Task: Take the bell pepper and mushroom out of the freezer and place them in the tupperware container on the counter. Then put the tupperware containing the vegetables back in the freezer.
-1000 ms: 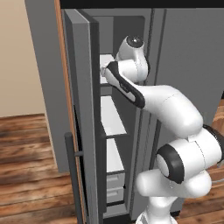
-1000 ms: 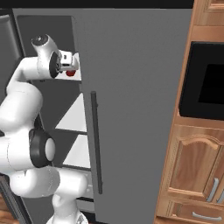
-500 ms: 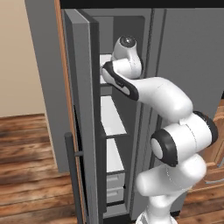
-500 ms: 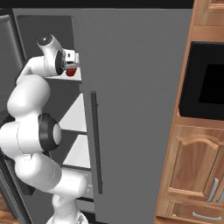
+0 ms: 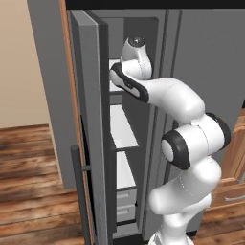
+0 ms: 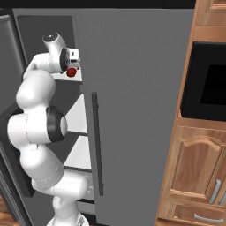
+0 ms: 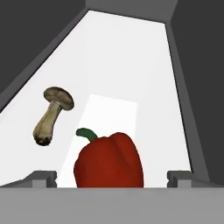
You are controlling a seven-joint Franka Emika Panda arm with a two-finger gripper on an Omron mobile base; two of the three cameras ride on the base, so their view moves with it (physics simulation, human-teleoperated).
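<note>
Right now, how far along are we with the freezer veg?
Done: the freezer door is open and the arm is reaching inside. In hand: the open gripper straddles the bell pepper on the shelf, not closed on it. Left: pepper, mushroom, the tupperware step and its return.

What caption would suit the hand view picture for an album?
Open gripper lined up on a red bell pepper, a mushroom lying beside it on a white freezer shelf.
</note>
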